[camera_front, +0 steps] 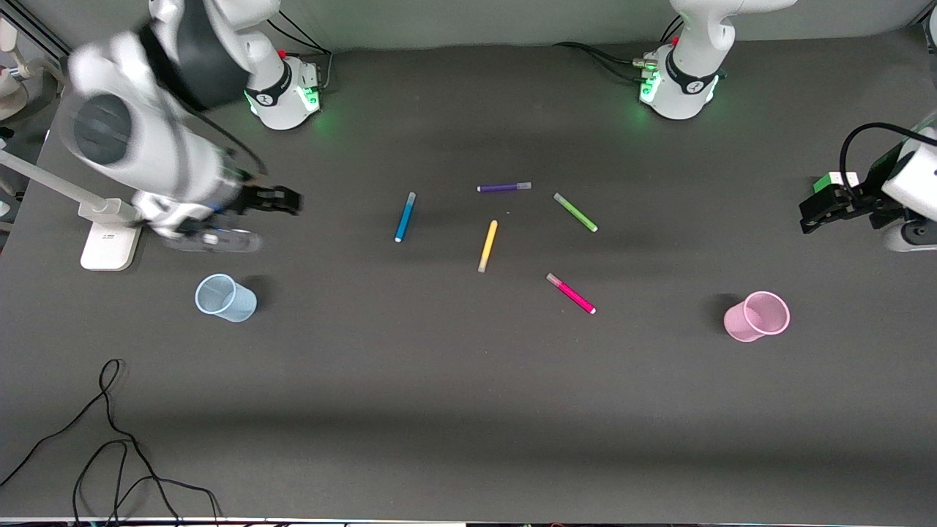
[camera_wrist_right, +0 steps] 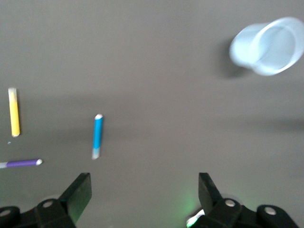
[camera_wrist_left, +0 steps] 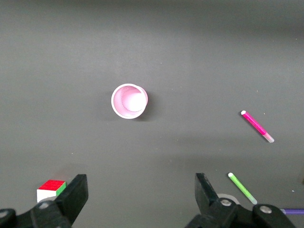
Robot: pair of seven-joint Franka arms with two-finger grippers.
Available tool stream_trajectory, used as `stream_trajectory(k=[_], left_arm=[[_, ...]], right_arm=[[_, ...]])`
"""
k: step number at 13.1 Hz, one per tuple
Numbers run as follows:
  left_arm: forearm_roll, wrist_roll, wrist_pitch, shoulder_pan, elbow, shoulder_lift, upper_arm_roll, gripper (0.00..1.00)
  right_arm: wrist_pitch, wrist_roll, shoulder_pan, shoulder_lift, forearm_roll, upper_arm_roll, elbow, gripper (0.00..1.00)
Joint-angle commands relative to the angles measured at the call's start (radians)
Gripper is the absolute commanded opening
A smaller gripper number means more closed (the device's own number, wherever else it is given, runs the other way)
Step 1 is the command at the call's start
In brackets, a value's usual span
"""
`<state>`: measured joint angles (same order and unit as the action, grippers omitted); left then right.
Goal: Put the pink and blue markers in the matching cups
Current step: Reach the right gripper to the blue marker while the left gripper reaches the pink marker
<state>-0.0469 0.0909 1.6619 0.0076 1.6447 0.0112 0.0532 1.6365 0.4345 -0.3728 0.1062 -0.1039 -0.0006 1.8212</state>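
Blue marker [camera_front: 405,217] and pink marker [camera_front: 571,293] lie mid-counter. Blue cup [camera_front: 225,298] and pink cup [camera_front: 757,316] stand near opposite ends. Left gripper [camera_wrist_left: 140,197] and right gripper [camera_wrist_right: 145,194]: jaws wide open, empty. Only the left wrist view shows a colored cube [camera_wrist_left: 51,189].

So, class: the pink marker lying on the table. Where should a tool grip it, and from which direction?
Grip the pink marker at mid-barrel, coming straight down from above. It lies flat and slim, apart from the other pens, so open fingers should straddle it across its width. The left tool, open, is probably best placed.
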Motion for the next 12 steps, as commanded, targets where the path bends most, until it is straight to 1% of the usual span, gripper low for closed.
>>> stream_trajectory(k=[1,2,5,7,10,12], left_arm=[[-0.01,0.099,-0.002,-0.05,-0.023,0.032,0.005,1.0],[-0.01,0.163,0.002,-0.082,-0.023,0.048,0.007,1.0],[-0.01,0.356,0.033,-0.191,-0.025,0.125,0.007,1.0],[-0.01,0.476,0.073,-0.262,-0.022,0.191,0.007,1.0],[-0.01,0.637,0.191,-0.339,-0.013,0.298,0.007,1.0],[-0.01,0.777,0.264,-0.377,-0.003,0.367,0.008,1.0]], right_arm=[[0.022,0.177,-0.102,0.142,-0.074,-0.004,-0.023,1.0],[0.057,0.217,-0.139,0.18,-0.094,-0.006,-0.017,1.0],[0.167,0.243,-0.15,0.269,-0.175,-0.006,0.032,1.0],[0.261,0.243,-0.173,0.314,-0.204,-0.004,0.073,1.0],[0.403,0.242,-0.181,0.357,-0.22,0.002,0.157,1.0],[0.446,0.242,-0.182,0.386,-0.238,0.004,0.179,1.0]])
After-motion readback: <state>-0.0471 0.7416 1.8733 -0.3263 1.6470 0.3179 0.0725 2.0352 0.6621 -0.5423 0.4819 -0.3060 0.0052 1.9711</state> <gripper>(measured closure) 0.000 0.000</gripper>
